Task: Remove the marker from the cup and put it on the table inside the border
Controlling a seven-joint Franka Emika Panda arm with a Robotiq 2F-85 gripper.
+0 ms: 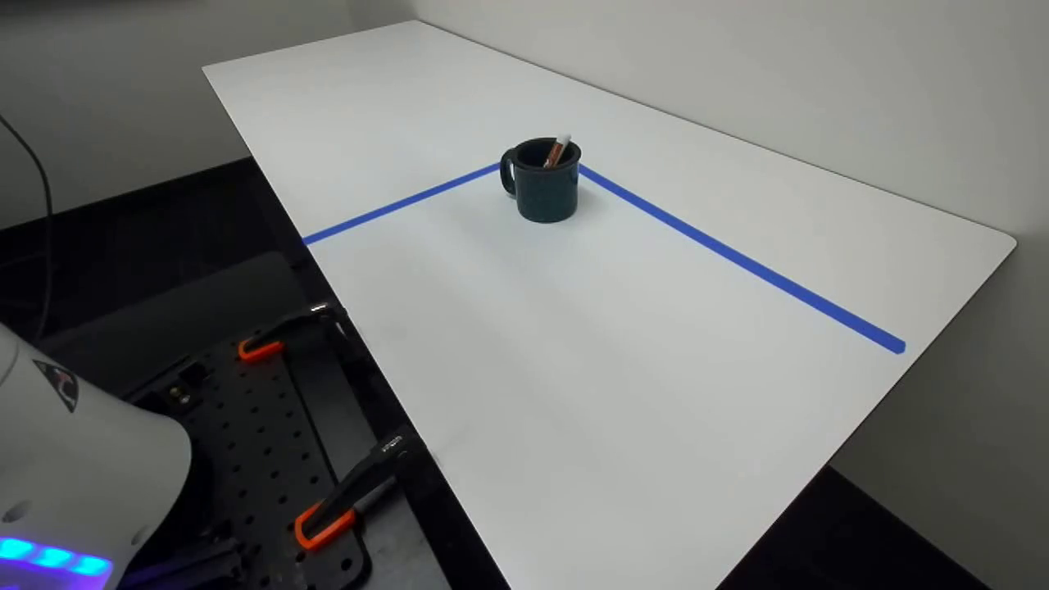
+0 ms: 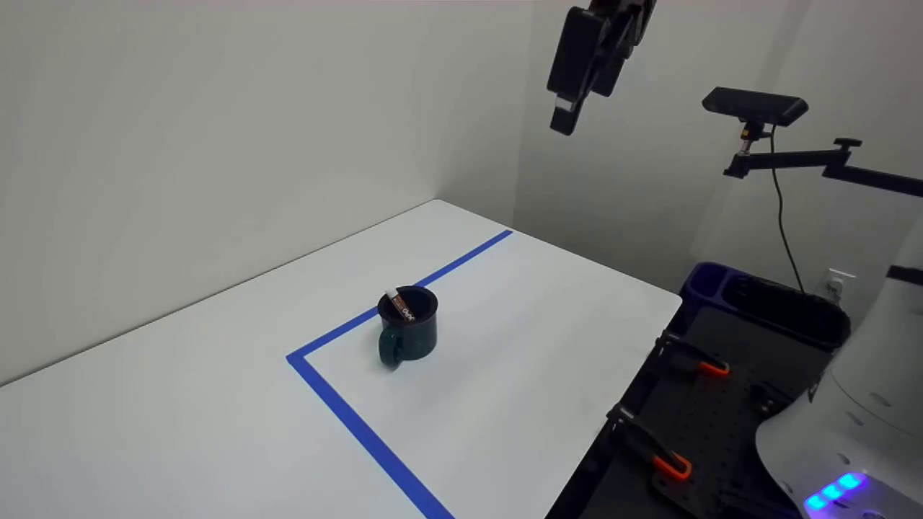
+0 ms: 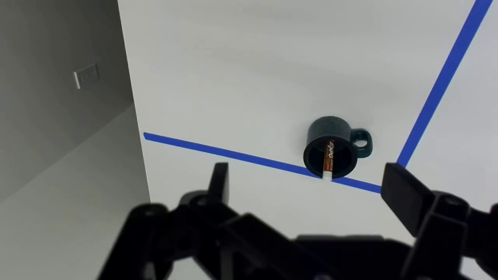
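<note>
Your white tabletop (image 1: 574, 369), marked with blue tape (image 2: 297, 358), runs along a pale wall (image 2: 252, 130). A brown, white-ended Expo marker (image 3: 328, 157) leans inside the dark teal mug (image 1: 547, 194); your gripper (image 3: 306, 181) has its fingers (image 3: 402, 198) spread wide.

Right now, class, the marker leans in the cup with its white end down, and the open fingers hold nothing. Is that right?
Not quite: the marker leans in the cup, but its white end is up, as both exterior views show. The open fingers hold nothing.
</note>
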